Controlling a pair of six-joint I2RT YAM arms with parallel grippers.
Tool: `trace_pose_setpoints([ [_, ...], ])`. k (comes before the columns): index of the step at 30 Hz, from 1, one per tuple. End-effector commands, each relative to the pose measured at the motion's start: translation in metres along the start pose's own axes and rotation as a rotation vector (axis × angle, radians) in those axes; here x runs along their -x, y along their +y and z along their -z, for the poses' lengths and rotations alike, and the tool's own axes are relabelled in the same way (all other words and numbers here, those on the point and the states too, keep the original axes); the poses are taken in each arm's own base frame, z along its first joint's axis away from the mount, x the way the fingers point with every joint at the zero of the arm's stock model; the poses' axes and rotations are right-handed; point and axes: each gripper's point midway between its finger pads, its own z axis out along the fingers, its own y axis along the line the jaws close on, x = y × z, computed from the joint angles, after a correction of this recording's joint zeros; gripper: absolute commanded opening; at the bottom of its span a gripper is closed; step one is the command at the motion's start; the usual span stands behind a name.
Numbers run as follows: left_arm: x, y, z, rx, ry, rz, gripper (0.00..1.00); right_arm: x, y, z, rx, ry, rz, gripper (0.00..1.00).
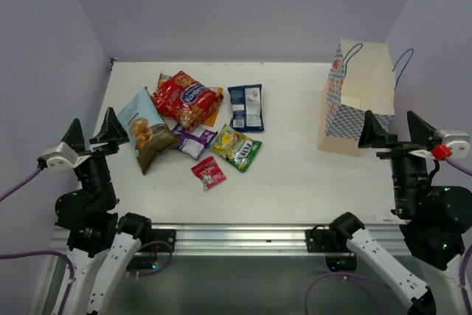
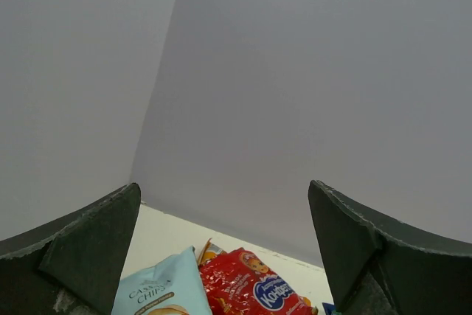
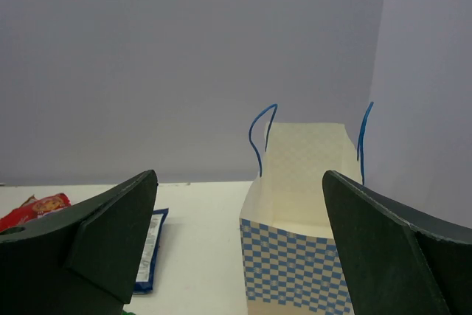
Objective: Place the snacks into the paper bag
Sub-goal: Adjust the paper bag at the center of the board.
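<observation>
Plainly, the snacks [image 1: 193, 122] lie clustered on the left half of the table [image 1: 295, 175], just right of the left gripper [image 1: 92, 130], which gapes wide, empty and nearer, while the bag [image 1: 358, 97] stands upright just beyond the equally wide, empty right gripper [image 1: 396, 129].

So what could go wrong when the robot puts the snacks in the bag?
The snacks lie piled on each other, so the left hand might lift two or drag one away. The paper bag stands open but looks light, and the right hand is close beside it; a bump could tip it.
</observation>
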Motion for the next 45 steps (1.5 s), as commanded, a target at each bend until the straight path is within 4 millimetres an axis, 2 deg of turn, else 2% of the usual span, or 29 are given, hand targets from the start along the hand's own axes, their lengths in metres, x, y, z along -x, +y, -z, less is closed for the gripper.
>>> trace_pose_setpoints([
  [1, 0.008, 0.001, -0.002, 0.015, -0.034, 0.030, 1.00, 0.010, -0.001, 0.001, 0.003, -0.032, -0.021, 0.99],
  [8, 0.006, 0.000, -0.004, 0.015, -0.022, 0.025, 1.00, 0.006, -0.001, -0.002, -0.016, -0.019, -0.028, 0.99],
  [15, -0.001, -0.003, -0.008, 0.016, 0.012, 0.011, 1.00, -0.013, 0.013, -0.018, -0.010, 0.068, -0.041, 0.99],
  [20, -0.006, -0.006, -0.011, 0.004, 0.032, 0.002, 1.00, -0.034, 0.025, -0.031, -0.006, 0.168, -0.006, 0.99],
  [23, -0.008, -0.008, -0.012, -0.004, 0.040, 0.000, 1.00, -0.040, 0.035, -0.038, 0.023, 0.188, -0.015, 0.99],
  [25, -0.010, -0.010, -0.013, -0.008, 0.047, -0.004, 1.00, -0.042, 0.034, -0.042, -0.013, 0.201, -0.044, 0.98],
  [29, -0.017, -0.016, -0.015, -0.037, 0.071, -0.012, 1.00, -0.055, 0.016, -0.052, -0.179, 0.283, -0.013, 0.99],
  [30, -0.019, -0.018, -0.016, -0.042, 0.079, -0.015, 1.00, -0.058, 0.019, -0.061, -0.197, 0.312, 0.008, 0.99],
  [33, -0.023, -0.022, -0.017, -0.060, 0.098, -0.017, 1.00, -0.072, 0.024, -0.072, -0.220, 0.383, 0.066, 0.99],
  [35, -0.025, -0.025, -0.018, -0.075, 0.106, -0.019, 1.00, -0.078, 0.021, -0.077, -0.259, 0.403, 0.095, 0.99],
  [36, -0.026, -0.026, -0.018, -0.079, 0.110, -0.016, 1.00, -0.077, 0.014, -0.078, -0.310, 0.403, 0.115, 0.98],
  [37, -0.027, -0.027, -0.018, -0.083, 0.112, -0.017, 1.00, -0.086, 0.015, -0.083, -0.328, 0.429, 0.147, 0.99],
  [39, -0.029, -0.029, -0.018, -0.091, 0.120, -0.004, 1.00, -0.092, 0.001, -0.089, -0.392, 0.449, 0.186, 0.99],
  [40, -0.030, -0.031, -0.018, -0.101, 0.125, 0.001, 1.00, -0.105, -0.003, -0.092, -0.406, 0.495, 0.214, 0.98],
  [41, -0.029, -0.032, -0.017, -0.105, 0.123, 0.006, 1.00, -0.112, -0.008, -0.095, -0.413, 0.525, 0.207, 0.99],
  [42, -0.028, -0.033, -0.016, -0.110, 0.120, 0.013, 1.00, -0.114, -0.024, -0.098, -0.472, 0.531, 0.165, 0.99],
  [44, -0.028, -0.033, -0.016, -0.112, 0.117, 0.016, 1.00, -0.122, -0.029, -0.102, -0.489, 0.543, 0.139, 0.98],
  [45, -0.028, -0.032, -0.016, -0.111, 0.116, 0.016, 1.00, -0.124, -0.037, -0.104, -0.515, 0.541, 0.138, 0.97],
])
